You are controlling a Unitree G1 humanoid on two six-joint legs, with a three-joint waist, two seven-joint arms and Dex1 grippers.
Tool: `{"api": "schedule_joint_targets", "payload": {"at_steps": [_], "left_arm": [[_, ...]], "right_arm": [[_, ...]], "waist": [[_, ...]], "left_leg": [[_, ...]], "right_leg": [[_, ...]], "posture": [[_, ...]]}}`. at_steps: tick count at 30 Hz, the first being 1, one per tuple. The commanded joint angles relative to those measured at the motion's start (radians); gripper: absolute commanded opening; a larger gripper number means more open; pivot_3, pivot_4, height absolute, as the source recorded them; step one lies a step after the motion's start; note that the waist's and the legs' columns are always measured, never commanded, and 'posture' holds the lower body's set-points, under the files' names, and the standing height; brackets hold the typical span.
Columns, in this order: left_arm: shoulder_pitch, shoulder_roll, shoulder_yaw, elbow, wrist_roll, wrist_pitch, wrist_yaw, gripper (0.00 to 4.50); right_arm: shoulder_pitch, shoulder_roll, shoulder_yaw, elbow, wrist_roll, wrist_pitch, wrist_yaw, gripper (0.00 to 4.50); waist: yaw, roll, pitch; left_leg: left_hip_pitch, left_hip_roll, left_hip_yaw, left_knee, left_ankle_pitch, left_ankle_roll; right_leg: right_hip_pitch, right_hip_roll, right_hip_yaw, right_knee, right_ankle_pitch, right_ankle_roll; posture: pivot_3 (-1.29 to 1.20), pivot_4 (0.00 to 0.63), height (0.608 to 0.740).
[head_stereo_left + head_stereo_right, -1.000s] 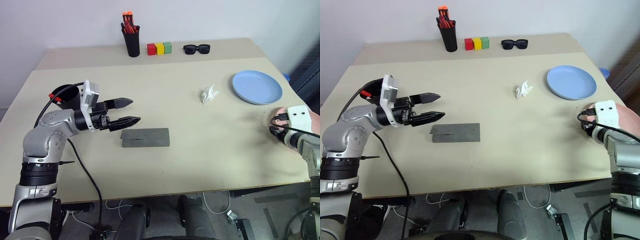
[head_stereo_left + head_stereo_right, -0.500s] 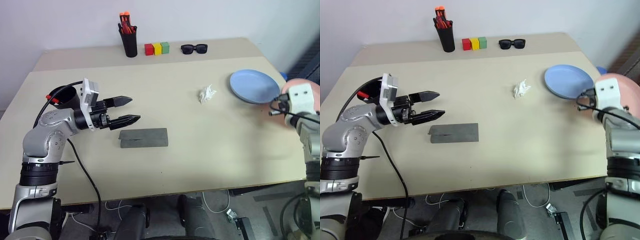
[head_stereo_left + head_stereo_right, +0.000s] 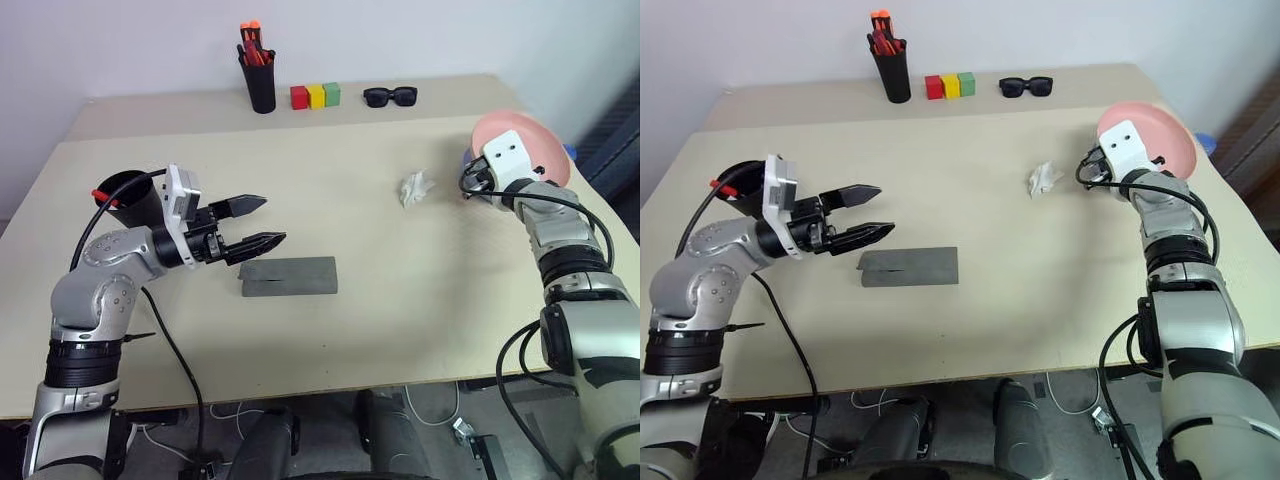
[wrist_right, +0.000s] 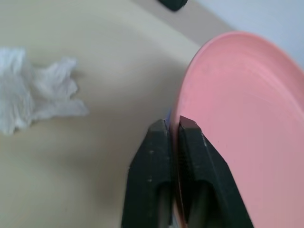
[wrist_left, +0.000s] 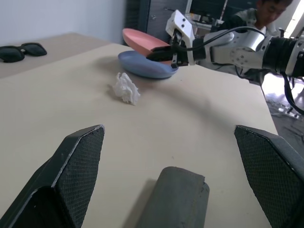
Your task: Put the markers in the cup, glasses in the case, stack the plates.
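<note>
My right gripper [image 4: 173, 124] is shut on the rim of the pink plate [image 3: 525, 145]. It holds that plate tilted just above the light blue plate [image 5: 142, 66] at the table's right side, which is mostly covered from above. My left gripper [image 3: 255, 222] hangs open, pointing right, just above and left of the closed grey case [image 3: 290, 276]. Behind the left wrist stands the wide black cup [image 3: 125, 195], with a marker's red end [image 3: 103, 196] at its rim. The glasses are at the table's back edge.
Along the back edge stand a black pen holder [image 3: 262, 80] with orange-capped pens, three coloured blocks [image 3: 318, 96] and black sunglasses [image 3: 392, 97]. A crumpled white tissue [image 3: 416, 188] lies left of the plates. A person [image 5: 256, 12] sits beyond the table's right end.
My right arm has lifted the pink plate from near the table's front right edge and carried it forward and left over the blue plate. The left gripper has stayed put.
</note>
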Motion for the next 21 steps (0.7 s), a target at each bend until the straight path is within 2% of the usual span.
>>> {"api": "schedule_joint_targets", "payload": {"at_steps": [1,4,6,13,21], "left_arm": [[0.023,0.014,0.044,-0.068,-0.034,0.004,0.023,4.5],[0.044,0.016,0.054,-0.08,-0.041,0.004,0.034,4.5],[0.046,0.017,0.053,-0.077,-0.042,0.001,0.041,4.5],[0.028,0.007,0.041,-0.079,-0.05,0.001,0.063,4.5],[0.009,0.003,0.041,-0.088,-0.063,0.012,0.079,4.5]], "right_arm": [[-0.06,-0.007,-0.01,0.044,-0.016,-0.055,-0.025,1.89],[-0.083,0.001,-0.033,0.057,-0.001,-0.073,-0.035,3.52],[-0.095,0.014,-0.063,0.056,0.027,-0.078,-0.033,4.46],[-0.096,0.137,-0.171,-0.007,0.165,-0.023,0.06,4.46],[-0.029,0.245,-0.113,-0.012,0.102,-0.028,-0.017,4.46]], "waist": [[-0.005,0.0,0.0],[-0.017,0.0,0.0],[-0.021,0.0,0.0],[-0.035,0.0,0.0],[-0.029,0.0,0.0]], "left_leg": [[0.0,0.0,0.0,0.0,0.0,0.0],[0.001,0.0,0.0,0.0,0.0,0.0],[0.001,0.0,0.0,0.0,0.0,0.0],[0.001,0.001,0.0,-0.001,0.0,0.0],[0.001,0.0,-0.001,-0.001,0.0,0.0]], "right_leg": [[0.0,0.0,0.0,0.0,0.0,0.0],[0.0,0.0,0.0,0.001,0.0,0.0],[0.0,0.0,0.0,0.001,0.0,0.0],[0.0,0.001,0.0,0.001,0.0,0.0],[0.0,0.0,0.0,0.001,0.0,0.0]], "posture": [[0.0,0.15,0.74],[0.0,0.15,0.74],[0.0,0.15,0.74],[0.0,0.15,0.74],[0.0,0.15,0.74]]}}
